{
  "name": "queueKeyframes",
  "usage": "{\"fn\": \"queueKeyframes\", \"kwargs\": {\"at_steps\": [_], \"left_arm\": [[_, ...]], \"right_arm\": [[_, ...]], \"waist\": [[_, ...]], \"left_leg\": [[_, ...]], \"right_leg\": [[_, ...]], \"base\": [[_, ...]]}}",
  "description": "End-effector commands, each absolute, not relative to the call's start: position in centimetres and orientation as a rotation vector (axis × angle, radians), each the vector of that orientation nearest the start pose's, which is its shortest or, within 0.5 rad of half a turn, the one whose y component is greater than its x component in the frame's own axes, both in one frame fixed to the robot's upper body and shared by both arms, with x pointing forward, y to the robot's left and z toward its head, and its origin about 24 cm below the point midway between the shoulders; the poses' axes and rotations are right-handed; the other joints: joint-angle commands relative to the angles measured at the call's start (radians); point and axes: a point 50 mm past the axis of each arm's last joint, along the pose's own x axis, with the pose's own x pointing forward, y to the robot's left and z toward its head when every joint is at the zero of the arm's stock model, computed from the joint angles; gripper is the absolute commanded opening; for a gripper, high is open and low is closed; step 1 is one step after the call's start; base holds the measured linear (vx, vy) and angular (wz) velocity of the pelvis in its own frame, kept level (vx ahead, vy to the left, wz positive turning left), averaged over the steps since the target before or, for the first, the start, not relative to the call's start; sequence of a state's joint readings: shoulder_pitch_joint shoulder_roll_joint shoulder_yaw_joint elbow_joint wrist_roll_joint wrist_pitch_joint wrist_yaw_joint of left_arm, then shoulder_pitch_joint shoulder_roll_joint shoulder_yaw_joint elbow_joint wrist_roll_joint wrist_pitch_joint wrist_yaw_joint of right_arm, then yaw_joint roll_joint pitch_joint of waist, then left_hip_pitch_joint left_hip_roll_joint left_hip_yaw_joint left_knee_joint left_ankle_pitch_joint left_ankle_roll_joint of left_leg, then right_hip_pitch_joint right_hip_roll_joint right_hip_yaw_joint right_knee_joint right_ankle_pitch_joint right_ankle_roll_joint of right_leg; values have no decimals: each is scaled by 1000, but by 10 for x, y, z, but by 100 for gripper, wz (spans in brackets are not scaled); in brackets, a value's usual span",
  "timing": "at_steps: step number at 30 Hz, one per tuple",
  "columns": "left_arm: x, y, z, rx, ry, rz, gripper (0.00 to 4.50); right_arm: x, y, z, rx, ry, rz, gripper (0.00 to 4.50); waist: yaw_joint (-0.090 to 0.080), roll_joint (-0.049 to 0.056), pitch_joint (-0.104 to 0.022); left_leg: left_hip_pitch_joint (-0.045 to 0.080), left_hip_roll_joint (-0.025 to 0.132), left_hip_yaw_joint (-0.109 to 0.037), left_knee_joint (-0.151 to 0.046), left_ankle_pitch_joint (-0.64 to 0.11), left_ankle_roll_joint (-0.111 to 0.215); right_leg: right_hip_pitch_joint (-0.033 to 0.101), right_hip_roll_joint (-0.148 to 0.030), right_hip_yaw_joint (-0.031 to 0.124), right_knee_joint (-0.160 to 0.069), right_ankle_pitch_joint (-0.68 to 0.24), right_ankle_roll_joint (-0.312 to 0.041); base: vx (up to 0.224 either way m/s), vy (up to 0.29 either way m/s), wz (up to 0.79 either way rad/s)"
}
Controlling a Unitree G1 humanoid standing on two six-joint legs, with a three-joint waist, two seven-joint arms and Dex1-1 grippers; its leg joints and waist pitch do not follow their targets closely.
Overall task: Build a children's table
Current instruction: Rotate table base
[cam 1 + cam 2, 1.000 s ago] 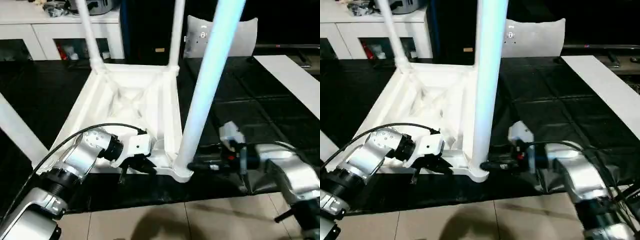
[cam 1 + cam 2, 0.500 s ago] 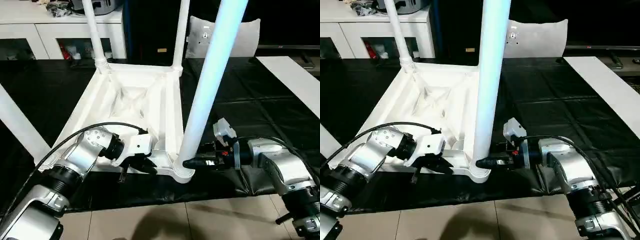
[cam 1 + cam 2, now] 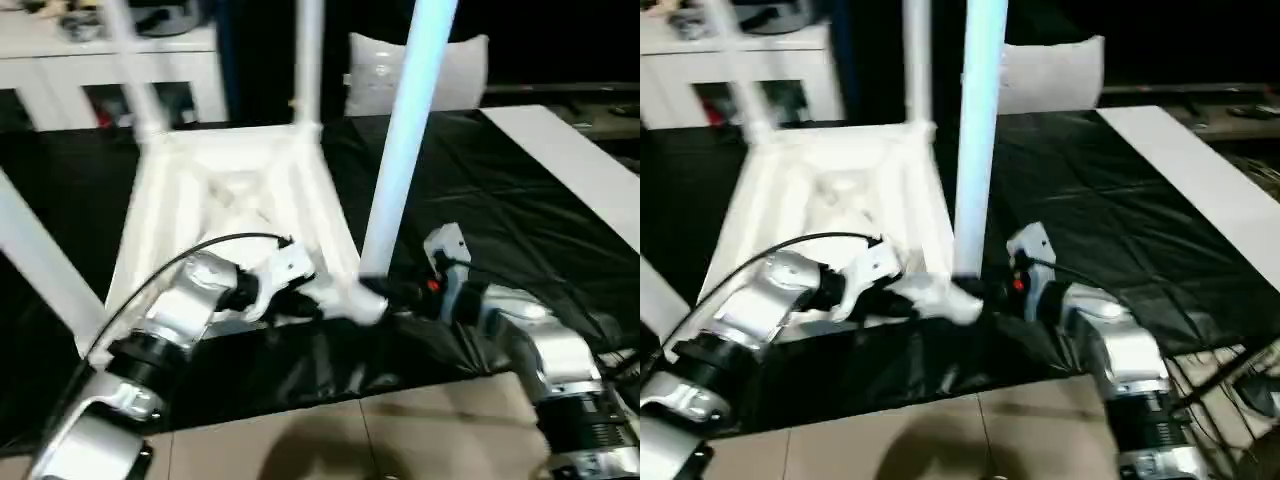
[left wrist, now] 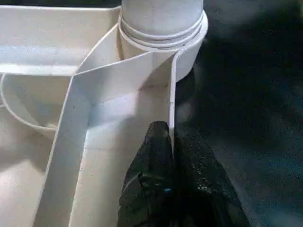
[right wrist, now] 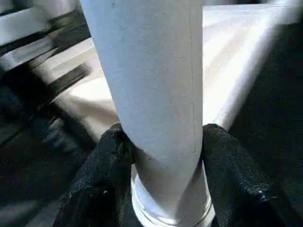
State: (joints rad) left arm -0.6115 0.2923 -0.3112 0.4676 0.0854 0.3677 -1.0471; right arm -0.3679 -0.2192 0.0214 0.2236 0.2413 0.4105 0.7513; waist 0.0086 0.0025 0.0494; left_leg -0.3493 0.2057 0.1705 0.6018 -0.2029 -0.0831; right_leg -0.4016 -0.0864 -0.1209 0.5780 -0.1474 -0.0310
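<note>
**A:** From the head camera, where is the children's table (image 3: 235,190)?

**B:** Upside down on black sheeting (image 3: 520,215), its ribbed white underside up, smooth tapered legs rising from round corner sockets.

**A:** The left wrist view?

**B:** The left gripper (image 4: 171,142) pinches the tabletop's thin rim beside a ringed socket.

**A:** And the right wrist?

**B:** The right gripper (image 5: 161,137) clasps the near leg (image 5: 151,80), one textured black finger on each side of the tube.

Light: bright on white table top (image 3: 230,190), dim bg.
Glare: near leg (image 3: 405,130) blown out, bluish-white.
Blur: head views smeared by motion; cabinet (image 3: 60,75) and far legs soft.
Shadows: dark black mat (image 3: 520,210), soft shadow on floor tiles (image 3: 330,450).
Wrist views: sharper; right wrist slightly soft at edges.
</note>
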Motion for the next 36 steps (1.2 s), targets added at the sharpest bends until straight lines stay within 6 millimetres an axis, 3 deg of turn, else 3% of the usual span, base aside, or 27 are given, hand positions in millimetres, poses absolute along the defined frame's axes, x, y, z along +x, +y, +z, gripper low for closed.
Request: {"fn": "queueKeyframes", "kwargs": {"at_steps": [1,6,8,11,12,18,20,21,24,26,28,29,32,34,36], "left_arm": [[326,74,75,372,426,-1221,0],[339,59,84,334,398,-1057,0],[340,58,85,330,392,-1040,0],[338,58,85,341,383,-1053,0],[336,59,84,350,382,-1069,0],[328,74,75,392,396,-1156,0],[328,77,74,401,400,-1168,0],[327,80,73,413,405,-1183,0],[319,96,69,471,425,-1302,0],[314,105,69,495,446,-1384,0],[311,110,71,507,453,-1434,0],[308,113,72,527,456,-1478,0],[307,115,72,546,460,-1509,0],[303,117,72,571,463,-1567,0],[300,119,73,591,460,-1621,0]], "right_arm": [[306,-103,58,155,308,857,190],[323,-80,66,178,287,677,190],[325,-78,68,157,264,666,246],[324,-84,67,149,229,650,269],[323,-90,67,154,227,638,281],[315,-125,66,98,194,666,347],[314,-130,67,94,185,680,350],[312,-135,68,89,173,702,355],[305,-156,75,31,155,817,391],[303,-167,77,-36,161,868,403],[302,-173,77,-83,168,916,413],[300,-174,78,-112,175,989,413],[299,-173,78,-120,182,1048,413],[292,-170,78,-102,220,1198,399],[289,-169,78,-93,254,1307,389]], "waist": [[5,-2,-68],[-13,1,-72],[-10,1,-75],[-8,-1,-79],[-6,4,-77],[6,6,-74],[9,3,-72],[12,7,-72],[26,7,-69],[28,2,-67],[29,4,-65],[31,-1,-69],[36,1,-68],[41,-7,-69],[53,-6,-70]], "left_leg": [[-4,12,-9,-68,-202,38],[-10,13,-8,-67,-151,43],[-13,14,-7,-65,-123,57],[-14,18,-6,-64,-75,86],[-13,18,-5,-64,-76,94],[-9,21,-2,-65,-100,100],[-8,21,-1,-66,-121,97],[-6,21,-2,-67,-135,94],[-1,23,-1,-69,-162,84],[1,25,0,-72,-171,76],[1,25,-1,-72,-187,72],[2,25,-2,-71,-180,72],[0,26,-1,-70,-151,79],[0,26,0,-70,-150,86],[0,30,1,-68,-138,99]], "right_leg": [[55,-58,40,-91,-475,-88],[56,-57,45,-79,-377,-129],[60,-57,48,-70,-312,-147],[63,-57,52,-55,-194,-190],[63,-58,53,-54,-180,-201],[63,-59,56,-55,-183,-208],[64,-59,56,-59,-206,-199],[64,-60,54,-62,-228,-192],[59,-60,55,-67,-277,-172],[57,-59,58,-66,-289,-170],[57,-60,56,-67,-304,-170],[59,-62,55,-66,-306,-170],[57,-61,58,-60,-273,-185],[59,-62,58,-60,-278,-187],[60,-61,56,-54,-267,-195]], "base": [[0,0,0],[0,0,0],[0,0,0],[0,0,0],[0,0,0],[0,0,0],[0,0,0],[0,0,0],[0,0,0],[0,0,0],[0,0,0],[0,0,0],[0,0,0],[0,0,0],[0,0,0]]}}
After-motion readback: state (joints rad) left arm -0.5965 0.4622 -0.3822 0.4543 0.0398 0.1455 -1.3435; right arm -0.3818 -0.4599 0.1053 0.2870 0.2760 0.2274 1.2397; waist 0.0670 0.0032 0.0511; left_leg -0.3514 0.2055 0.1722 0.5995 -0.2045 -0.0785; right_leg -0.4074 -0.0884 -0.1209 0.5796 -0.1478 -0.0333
